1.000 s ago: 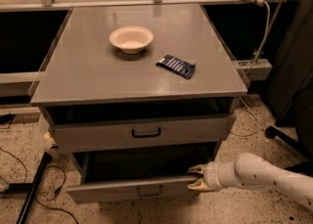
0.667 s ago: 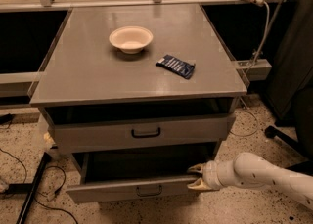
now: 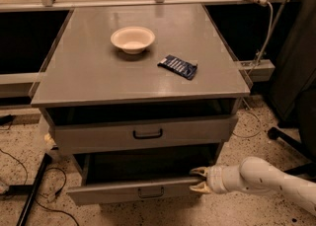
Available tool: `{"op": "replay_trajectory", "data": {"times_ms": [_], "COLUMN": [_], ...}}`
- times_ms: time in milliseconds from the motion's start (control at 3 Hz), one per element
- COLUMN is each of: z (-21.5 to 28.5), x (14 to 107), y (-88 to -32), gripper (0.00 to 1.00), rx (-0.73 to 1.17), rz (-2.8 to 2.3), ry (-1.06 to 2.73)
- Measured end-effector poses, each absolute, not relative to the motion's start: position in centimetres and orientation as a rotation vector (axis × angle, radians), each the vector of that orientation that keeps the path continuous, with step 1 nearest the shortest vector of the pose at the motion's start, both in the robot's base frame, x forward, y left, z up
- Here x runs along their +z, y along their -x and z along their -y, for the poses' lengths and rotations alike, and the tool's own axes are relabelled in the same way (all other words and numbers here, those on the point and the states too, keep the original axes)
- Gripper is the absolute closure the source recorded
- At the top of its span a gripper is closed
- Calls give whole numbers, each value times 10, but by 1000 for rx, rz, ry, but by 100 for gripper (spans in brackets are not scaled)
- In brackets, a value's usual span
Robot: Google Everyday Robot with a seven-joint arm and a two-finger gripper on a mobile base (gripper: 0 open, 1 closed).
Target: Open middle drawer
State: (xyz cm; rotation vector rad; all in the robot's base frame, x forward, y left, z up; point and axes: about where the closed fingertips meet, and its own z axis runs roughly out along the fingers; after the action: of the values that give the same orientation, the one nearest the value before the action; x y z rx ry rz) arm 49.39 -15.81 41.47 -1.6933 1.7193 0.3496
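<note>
The middle drawer [image 3: 113, 193] is the low-fronted grey drawer with a small black bar handle [image 3: 150, 192]. It stands pulled out below the taller-fronted drawer [image 3: 98, 136], and its dark inside shows. My gripper [image 3: 197, 179] reaches in from the right on a white arm [image 3: 261, 175]. It sits at the right end of the middle drawer's front panel. Its two yellowish fingertips [image 3: 198, 171] are spread apart, one above the panel's top edge and one in front of it. Nothing is held between them.
A white bowl [image 3: 132, 38] and a dark blue snack packet [image 3: 178, 66] lie on the grey cabinet top [image 3: 89, 72]. The taller upper drawer is slightly out. Cables [image 3: 29, 190] lie on the speckled floor at left. A chair base [image 3: 291, 138] stands at right.
</note>
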Motion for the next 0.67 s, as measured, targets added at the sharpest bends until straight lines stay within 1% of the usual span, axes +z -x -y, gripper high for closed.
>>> {"op": "replay_trajectory", "data": {"times_ms": [333,667], "z": [157,170], "x": [416,410], "y": [-492,-463], "gripper": [38,62], "rx": [357,382], "rz": [-1719,-1725], "ry": [1690,1654]}}
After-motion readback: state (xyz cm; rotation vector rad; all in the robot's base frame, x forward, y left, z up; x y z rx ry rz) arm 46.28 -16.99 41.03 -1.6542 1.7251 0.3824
